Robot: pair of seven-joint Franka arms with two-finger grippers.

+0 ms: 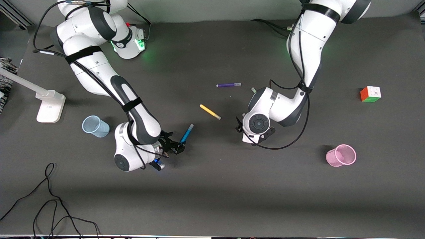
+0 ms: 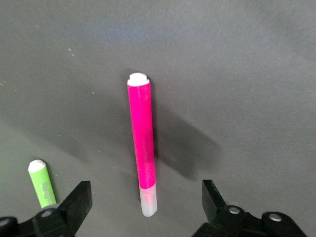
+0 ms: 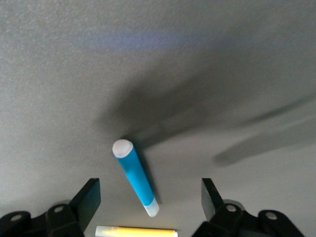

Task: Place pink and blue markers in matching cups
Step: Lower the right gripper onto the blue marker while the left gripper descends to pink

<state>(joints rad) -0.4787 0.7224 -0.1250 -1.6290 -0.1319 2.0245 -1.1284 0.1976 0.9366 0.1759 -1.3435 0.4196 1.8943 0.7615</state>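
Observation:
The blue marker (image 1: 186, 133) lies on the table; in the right wrist view it (image 3: 135, 177) lies between the fingers of my right gripper (image 3: 150, 187), which is open and low over its capped end (image 1: 177, 147). The pink marker (image 2: 142, 148) lies on the table between the fingers of my open left gripper (image 2: 146, 190); in the front view the left hand (image 1: 239, 127) hides it. Neither marker is touched. The pale blue cup (image 1: 95, 126) stands toward the right arm's end. The pale pink cup (image 1: 341, 155) stands toward the left arm's end.
A yellow pen (image 1: 210, 112) lies between the two hands and shows in the right wrist view (image 3: 136, 231). A purple pen (image 1: 228, 85) lies farther from the camera. A green pen (image 2: 42, 183) lies beside the pink marker. A colour cube (image 1: 370, 94), a lamp base (image 1: 49, 106) and loose cables (image 1: 49, 199) lie toward the table's edges.

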